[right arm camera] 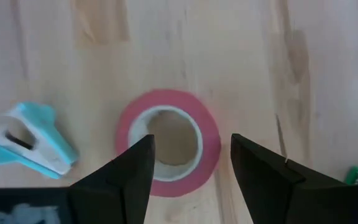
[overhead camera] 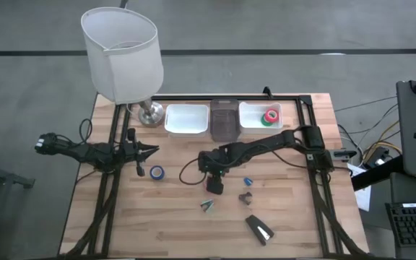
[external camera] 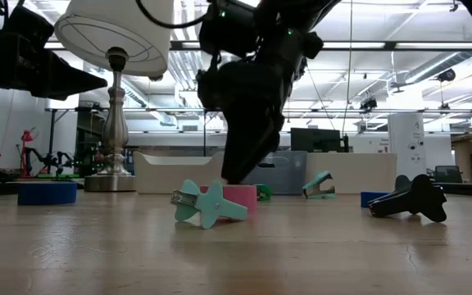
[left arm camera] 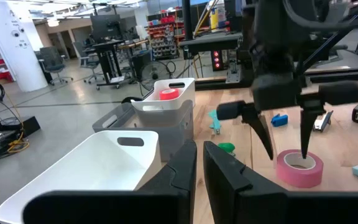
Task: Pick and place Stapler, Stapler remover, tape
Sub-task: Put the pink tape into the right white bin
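Observation:
A pink tape roll [right arm camera: 211, 144] lies flat on the wooden table. My right gripper [right arm camera: 191, 146] hangs open just above it, pointing down. One finger [left arm camera: 304, 140] is over the roll's hole and the other [left arm camera: 263, 132] is outside the ring; I see no touch. A teal staple remover [overhead camera: 208, 206] lies beside the roll. The black stapler [overhead camera: 260, 230] lies toward the near edge. A blue tape roll [overhead camera: 157, 172] sits next to my left gripper [overhead camera: 150, 152], which hovers shut at the table's left. Red and green rolls [overhead camera: 270, 115] lie in the right white bin.
Along the far edge stand a white bin [overhead camera: 187, 119], a grey bin [overhead camera: 223, 119] and the right white bin [overhead camera: 251, 114], with a lamp [overhead camera: 123, 54] at the far left. A dark remover [overhead camera: 245, 196] and a small blue piece [overhead camera: 248, 181] lie right of the pink roll.

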`<state>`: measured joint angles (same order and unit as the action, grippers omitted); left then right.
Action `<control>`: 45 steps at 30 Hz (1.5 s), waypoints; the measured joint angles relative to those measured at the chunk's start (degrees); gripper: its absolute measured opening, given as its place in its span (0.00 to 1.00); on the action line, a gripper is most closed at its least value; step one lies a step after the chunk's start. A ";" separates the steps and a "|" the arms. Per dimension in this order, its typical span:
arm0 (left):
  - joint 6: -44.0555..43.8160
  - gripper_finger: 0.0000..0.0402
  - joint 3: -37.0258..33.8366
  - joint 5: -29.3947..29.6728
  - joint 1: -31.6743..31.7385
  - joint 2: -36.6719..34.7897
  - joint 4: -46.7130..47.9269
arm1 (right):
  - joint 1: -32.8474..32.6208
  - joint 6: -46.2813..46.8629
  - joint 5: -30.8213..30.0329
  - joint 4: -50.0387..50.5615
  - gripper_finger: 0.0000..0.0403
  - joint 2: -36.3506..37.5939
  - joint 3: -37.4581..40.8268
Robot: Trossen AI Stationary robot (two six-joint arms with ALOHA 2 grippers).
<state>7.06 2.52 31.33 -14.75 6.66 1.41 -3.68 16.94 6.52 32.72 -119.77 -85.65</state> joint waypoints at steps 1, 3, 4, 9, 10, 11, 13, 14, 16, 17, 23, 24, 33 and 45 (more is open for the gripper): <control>-0.01 0.08 0.00 0.00 0.01 0.00 0.00 | 0.02 0.07 -0.01 0.08 0.50 -0.43 0.00; 0.01 0.08 0.00 0.00 0.01 0.00 0.00 | 0.07 0.84 -0.42 0.10 0.49 -1.11 0.00; 0.00 0.08 0.00 0.00 -0.01 0.00 -0.02 | 0.08 0.90 -0.53 0.11 0.49 -1.17 0.00; 0.00 0.08 0.00 0.00 0.00 0.00 -0.03 | 0.15 0.88 -0.49 -0.01 0.44 -1.27 0.01; 0.00 0.08 0.00 0.00 0.00 0.00 -0.04 | 0.15 0.87 -0.50 0.07 0.42 -1.29 0.10; 0.01 0.08 0.00 0.00 0.01 0.00 -0.04 | 0.17 0.89 -0.50 0.10 0.41 -1.33 0.15; 0.00 0.08 0.00 0.00 0.00 0.00 -0.04 | 0.22 0.91 -0.44 0.03 0.37 -1.33 0.15; -0.01 0.08 0.00 0.00 0.01 0.00 -0.04 | 0.22 0.91 -0.31 0.05 0.35 -1.33 0.15; -0.01 0.08 0.00 0.00 -0.01 0.00 -0.07 | 0.20 0.90 -0.16 0.01 0.30 -1.33 0.15; 0.01 0.08 0.00 0.00 0.01 0.00 -0.07 | 0.20 0.89 -0.09 0.02 0.27 -1.33 0.15; 0.01 0.08 0.00 0.00 0.01 0.00 -0.07 | 0.43 0.60 -0.07 0.98 0.12 -1.33 -0.31; -0.01 0.08 0.00 0.00 -0.01 0.00 -0.07 | 0.50 0.23 -0.07 1.72 0.10 -1.32 -0.62; 0.01 0.08 0.00 0.00 -0.01 0.02 -0.09 | 2.46 -2.45 -0.33 9.16 0.11 1.68 -7.31; 0.01 0.08 0.00 0.02 0.00 0.11 0.08 | 11.54 -6.61 -14.71 22.07 0.11 13.63 -9.39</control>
<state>7.07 2.52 31.35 -14.75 6.76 1.49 7.86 10.33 -8.18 54.79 -106.14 -95.04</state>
